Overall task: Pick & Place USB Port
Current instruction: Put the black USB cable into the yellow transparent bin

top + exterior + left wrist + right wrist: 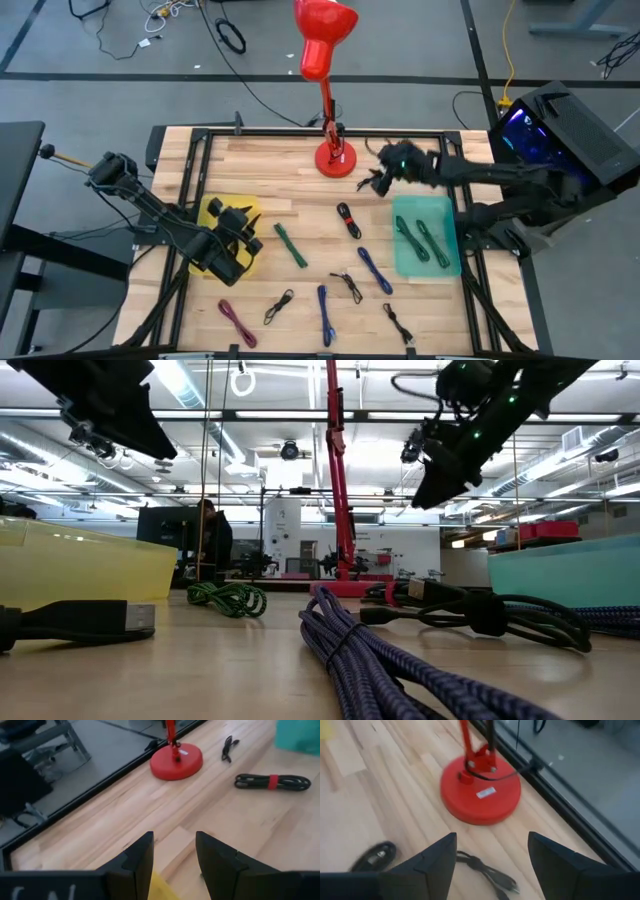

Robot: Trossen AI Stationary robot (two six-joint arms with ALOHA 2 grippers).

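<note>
Several bundled USB cables lie on the wooden table: green (pixel 291 245), black with a red tie (pixel 348 220), two blue (pixel 375 270) (pixel 325 315), maroon (pixel 237 322) and black ones (pixel 346 287). My right gripper (pixel 385 178) hovers open and empty at the far side, beside the red lamp base (pixel 335 158). A small black cable (pixel 487 872) lies on the table below its fingers (pixel 492 850). My left gripper (pixel 235 242) is open and empty above the yellow tray (pixel 212 212). Its wrist view shows the gap (pixel 174 845).
A teal tray (pixel 445 212) at the right holds green cables (pixel 420 240). The red lamp's pole (pixel 338 470) and head (pixel 322 35) stand at the far middle. A black frame edges the table (pixel 300 132). Wood with cables on it lies between the trays.
</note>
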